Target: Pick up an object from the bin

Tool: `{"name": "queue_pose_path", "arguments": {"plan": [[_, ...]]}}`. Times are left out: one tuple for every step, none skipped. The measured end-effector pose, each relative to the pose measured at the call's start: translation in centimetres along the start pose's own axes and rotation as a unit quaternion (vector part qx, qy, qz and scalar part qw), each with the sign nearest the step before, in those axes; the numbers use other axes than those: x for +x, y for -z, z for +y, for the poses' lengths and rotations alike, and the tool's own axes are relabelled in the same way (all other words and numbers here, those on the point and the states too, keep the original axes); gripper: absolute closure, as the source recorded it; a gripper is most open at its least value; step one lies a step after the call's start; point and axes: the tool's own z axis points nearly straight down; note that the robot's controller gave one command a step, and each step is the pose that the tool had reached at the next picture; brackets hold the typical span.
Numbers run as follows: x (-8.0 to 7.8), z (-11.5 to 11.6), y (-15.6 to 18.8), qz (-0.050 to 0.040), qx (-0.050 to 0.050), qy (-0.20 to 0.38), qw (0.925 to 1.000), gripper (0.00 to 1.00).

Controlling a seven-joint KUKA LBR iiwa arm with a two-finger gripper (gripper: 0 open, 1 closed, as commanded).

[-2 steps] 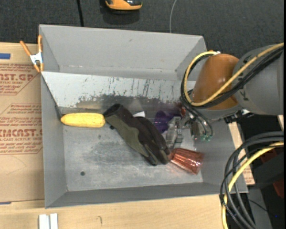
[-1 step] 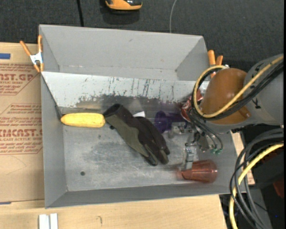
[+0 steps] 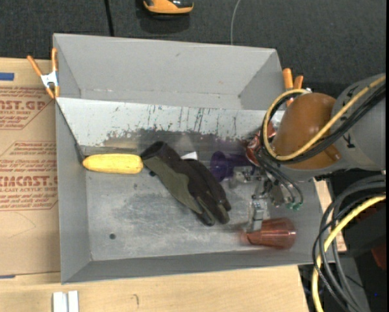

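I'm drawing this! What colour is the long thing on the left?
Yellow: the long rounded thing, best in the camera view.

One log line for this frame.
gripper: bin lower right | at its tip: red-brown cylinder | neighbours: dark glove, purple object | far left: yellow corn cob | grasp: unconfirmed

In the bin [image 3: 129, 223], a corn cob lies at left, a glove [image 3: 186, 182] at centre, a cylinder [image 3: 272, 234] at lower right, with the pincer [image 3: 254, 221] just above it.
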Motion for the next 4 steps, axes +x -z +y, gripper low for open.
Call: {"name": "queue_pose_path", "arguments": {"plan": [[-1.6, 0.8, -1.2, 0.0025, 0.001, -0.027, 0.9996, 0.0], [-3.2, 1.7, -2.3, 0.0041, 0.001, -0.058, 0.9983, 0.0], [-2.5, 2.6, -3.1, -0.0001, 0.002, -0.112, 0.9937, 1.0], [-2.5, 2.6, -3.2, 0.0001, 0.002, -0.112, 0.9937, 1.0]]}}
